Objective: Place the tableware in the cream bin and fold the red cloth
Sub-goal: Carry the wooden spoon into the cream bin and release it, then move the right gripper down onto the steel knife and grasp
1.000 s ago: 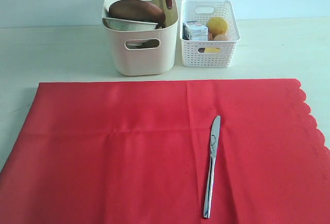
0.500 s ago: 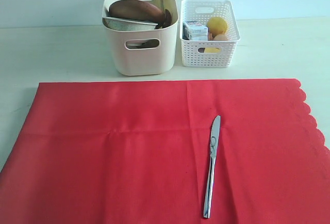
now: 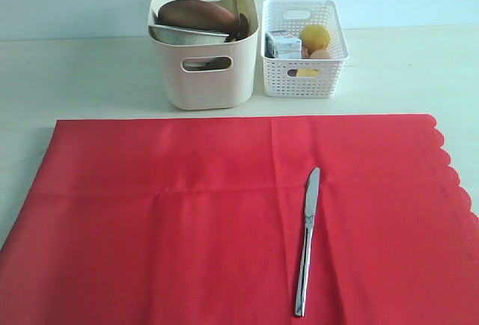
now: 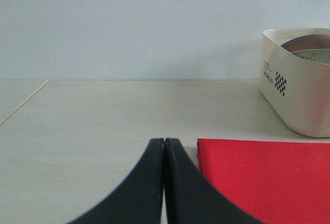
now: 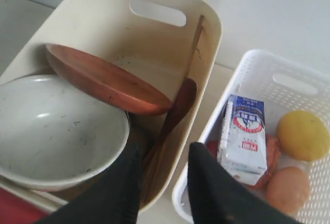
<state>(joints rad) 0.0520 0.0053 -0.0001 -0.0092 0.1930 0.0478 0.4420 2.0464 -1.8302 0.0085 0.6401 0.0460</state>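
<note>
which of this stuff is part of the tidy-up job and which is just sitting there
Part of the job: cream bin, red cloth, table knife on the cloth; bowl, brown plate and wooden spoon in the bin.
Just there: white lattice basket, milk carton, lemon, egg.

The red cloth [image 3: 187,213] is glowing bright and plain against the pale counter [image 3: 90,78], and the knife [image 3: 307,239] is shining silver. The cream bin [image 3: 202,85] is wearing a black-and-white checker patch [image 4: 280,83]. A brown plate [image 5: 103,82], green-white bowl [image 5: 56,131] and dark wooden spoon [image 5: 178,105] are showing. The white lattice basket [image 3: 303,78] is showing a blue-and-white carton [image 5: 242,136] and a yellow lemon [image 5: 302,135].
</note>
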